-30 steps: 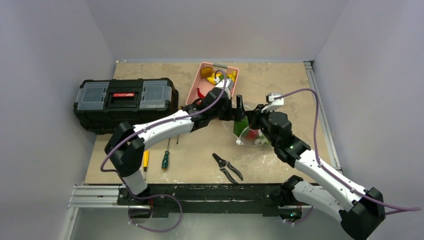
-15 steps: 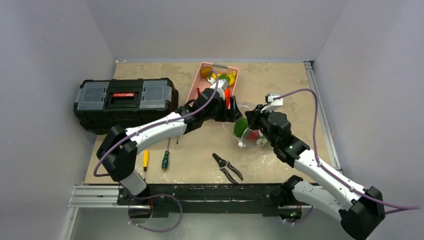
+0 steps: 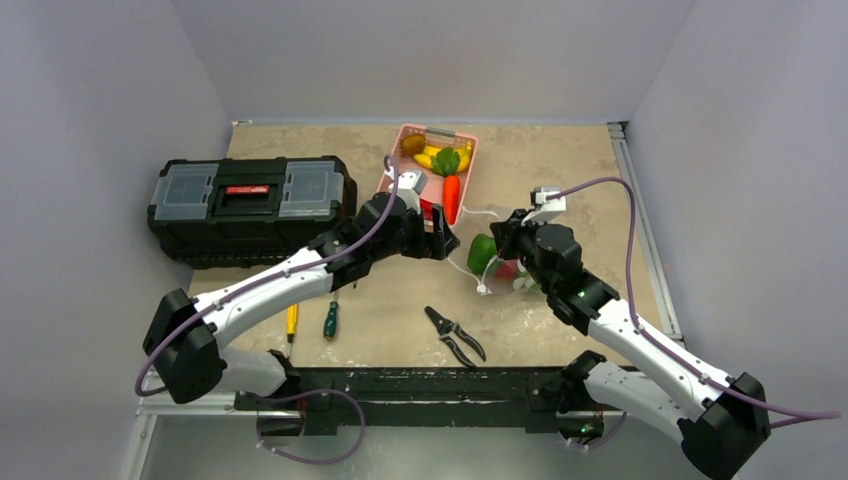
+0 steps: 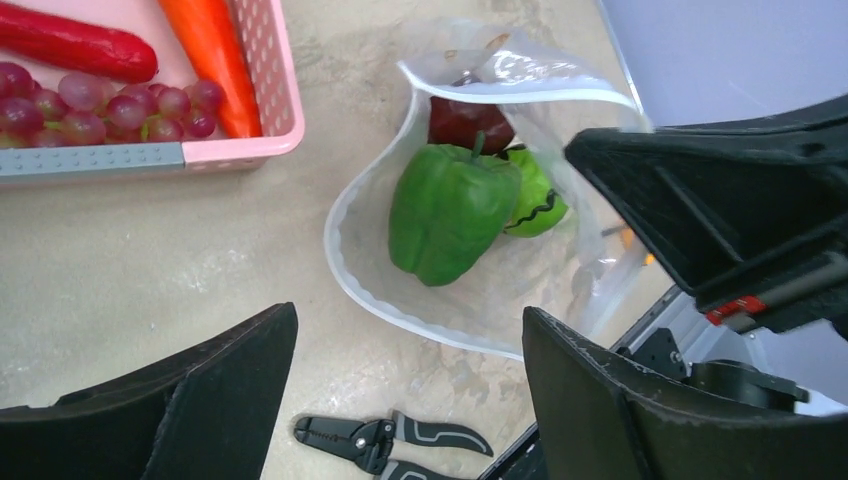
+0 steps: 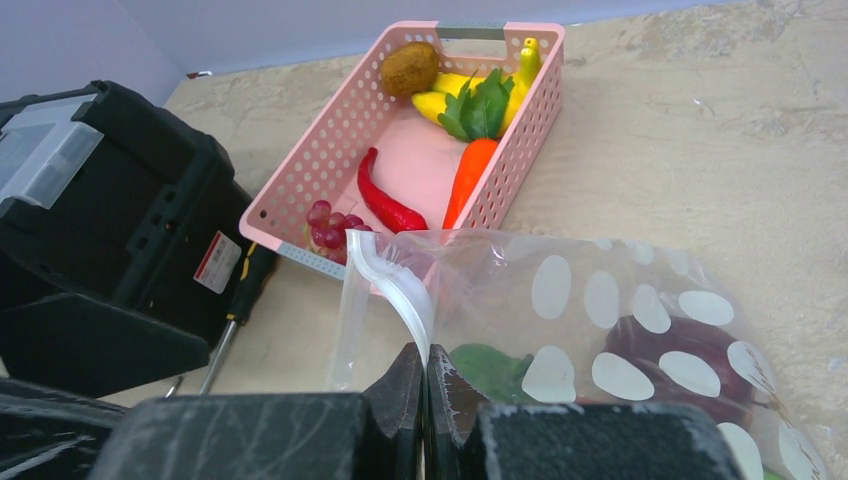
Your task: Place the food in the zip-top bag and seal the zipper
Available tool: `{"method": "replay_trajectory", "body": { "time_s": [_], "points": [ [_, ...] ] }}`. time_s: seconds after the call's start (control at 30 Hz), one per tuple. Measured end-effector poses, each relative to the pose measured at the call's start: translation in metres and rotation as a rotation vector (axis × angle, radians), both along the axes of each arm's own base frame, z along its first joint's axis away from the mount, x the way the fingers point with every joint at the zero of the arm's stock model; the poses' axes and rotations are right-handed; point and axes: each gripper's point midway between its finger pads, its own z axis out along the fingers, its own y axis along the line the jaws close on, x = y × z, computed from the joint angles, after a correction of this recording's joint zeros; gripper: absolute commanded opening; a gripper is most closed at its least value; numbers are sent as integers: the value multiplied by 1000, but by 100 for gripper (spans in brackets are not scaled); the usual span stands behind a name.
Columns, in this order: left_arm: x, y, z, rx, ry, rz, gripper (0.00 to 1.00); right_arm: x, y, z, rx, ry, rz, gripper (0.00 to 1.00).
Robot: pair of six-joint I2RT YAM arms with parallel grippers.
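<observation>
Right gripper (image 5: 425,365) pinched shut on the zipper (image 5: 400,290), keeping the bag (image 4: 570,260) open just beside the basket (image 4: 272,95). My left gripper (image 4: 408,320) hangs wide and empty between basket and bag. Pepper (image 4: 447,210), green fruit (image 4: 535,195) and maroon fruit (image 4: 465,120) lie in the bag; carrot (image 4: 210,50) and grapes (image 4: 110,105) in the basket.

Beige stone-look table (image 3: 560,160). Black toolbox (image 3: 250,195) at left edge, toward far side. Pink basket (image 3: 388,170) w/ toy food at far edge, approx. middle. Clear zip-top bag (image 4: 470,310) right of centre, just beside basket's near-right corner. Pliers (image 3: 455,335) near the near edge, centre. Yellow-handled screwdriver (image 3: 291,320) & green-handled screwdriver (image 3: 330,320) side by side, near edge, left of centre.
</observation>
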Motion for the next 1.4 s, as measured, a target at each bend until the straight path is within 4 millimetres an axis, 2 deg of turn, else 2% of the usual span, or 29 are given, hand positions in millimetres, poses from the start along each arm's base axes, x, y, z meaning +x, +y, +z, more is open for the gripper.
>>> {"method": "replay_trajectory", "body": {
  "time_s": [0.07, 0.23, 0.3, 0.37, 0.47, 0.57, 0.67, 0.77, 0.83, 0.9, 1.0, 1.1, 1.13, 1.2, 1.3, 1.37, 1.4],
  "points": [
    [3, 0, -9, 19, 33, 18, 77, 0, 0, 0, -1, 0, 1, 0],
    [4, -9, -61, 77, 172, 24, 72, -1, -1, 0, -5, -2, 0, 0],
    [2, -13, -76, 84, 224, 18, 70, -1, -3, 1, -9, -4, -4, 0],
    [-3, -21, -86, 67, 272, -2, 61, -3, -5, 3, -12, -8, -6, 0],
    [-6, -32, -90, 43, 313, -39, 37, -3, -7, 3, -14, -10, -16, 0],
    [-6, -45, -82, -1, 317, -82, 12, -3, -9, 0, -27, -1, -25, 0],
    [-5, -54, -67, -47, 286, -118, 0, -4, -11, 0, -33, 3, -30, 0],
    [-8, -60, -50, -80, 240, -168, 0, -6, -14, 7, -32, -4, -37, 0],
    [-13, -62, -32, -101, 200, -204, 0, -9, -18, 20, -25, -13, -45, 0],
    [-21, -66, -10, -133, 156, -240, 0, -14, -22, 40, -4, -40, -48, 0],
    [-33, -72, 36, -212, 76, -293, 0, -25, -30, 75, 56, -120, -52, 0],
    [-35, -77, 61, -270, 33, -314, 0, -27, -37, 89, 88, -166, -77, 0],
    [-33, -78, 60, -274, 37, -313, 0, -24, -37, 88, 87, -166, -87, 0],
    [-28, -83, 50, -273, 75, -313, 0, -14, -33, 75, 56, -132, -104, 0],
    [-23, -91, 25, -245, 147, -328, 0, 2, -27, 37, -32, -28, -123, 0],
    [-24, -95, 17, -231, 176, -344, 0, 3, -26, 15, -87, 39, -123, 0],
    [-26, -97, 18, -228, 180, -355, 0, 0, -28, 11, -99, 53, -121, 0]
  ]
}}
